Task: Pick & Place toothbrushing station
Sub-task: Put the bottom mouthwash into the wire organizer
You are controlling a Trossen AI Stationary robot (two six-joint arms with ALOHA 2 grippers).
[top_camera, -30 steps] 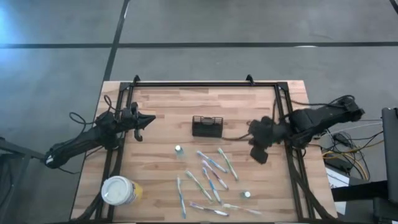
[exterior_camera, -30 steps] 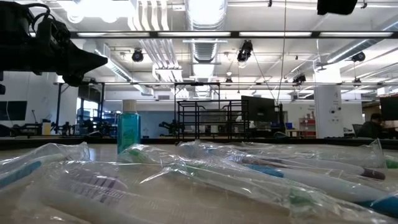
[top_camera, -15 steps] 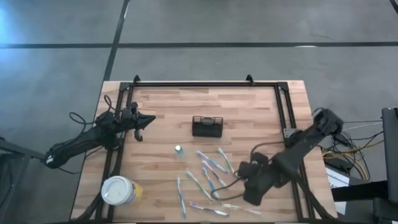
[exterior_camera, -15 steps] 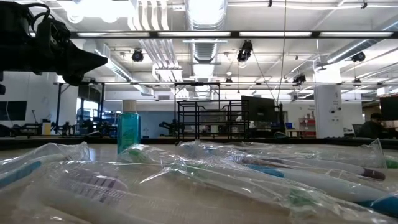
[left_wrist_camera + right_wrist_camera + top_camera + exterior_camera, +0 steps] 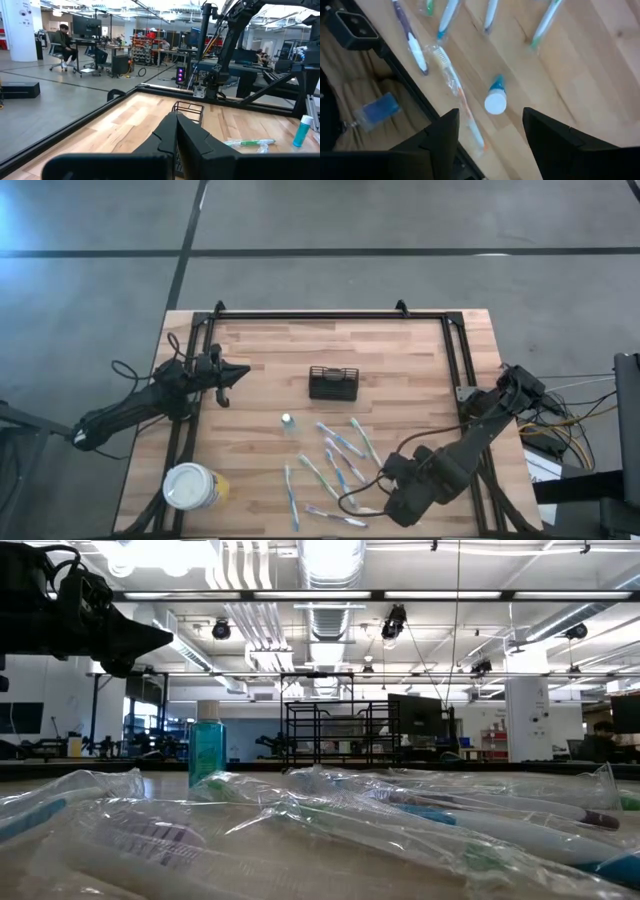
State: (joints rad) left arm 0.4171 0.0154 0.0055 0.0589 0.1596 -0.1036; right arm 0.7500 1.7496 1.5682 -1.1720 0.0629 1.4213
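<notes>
The toothbrushing station, a small black slatted holder [image 5: 333, 383], stands on its base mid-table and also shows in the left wrist view [image 5: 188, 107]. My right gripper [image 5: 397, 498] hangs open, pointing down, above the table's near right part. Its fingers [image 5: 440, 137] are still well above a small white-capped blue bottle [image 5: 495, 100] without touching it. Wrapped toothbrushes [image 5: 340, 455] lie flat between the holder and the near edge. My left gripper [image 5: 234, 375] waits shut at the left, level above the wood [image 5: 176, 131].
A round yellow cup with a white lid [image 5: 190, 486] stands near left. A second small bottle [image 5: 287, 421] stands near the holder and shows teal in the low view [image 5: 207, 752]. A black frame rail [image 5: 330, 315] rings the tabletop; the near rail [image 5: 405, 75] runs close to my right gripper.
My right gripper has swung from the table's right side, level with the holder, toward the near edge and downward. It has turned as it went. It now stands over the small bottle at the near right, hiding it in the high view.
</notes>
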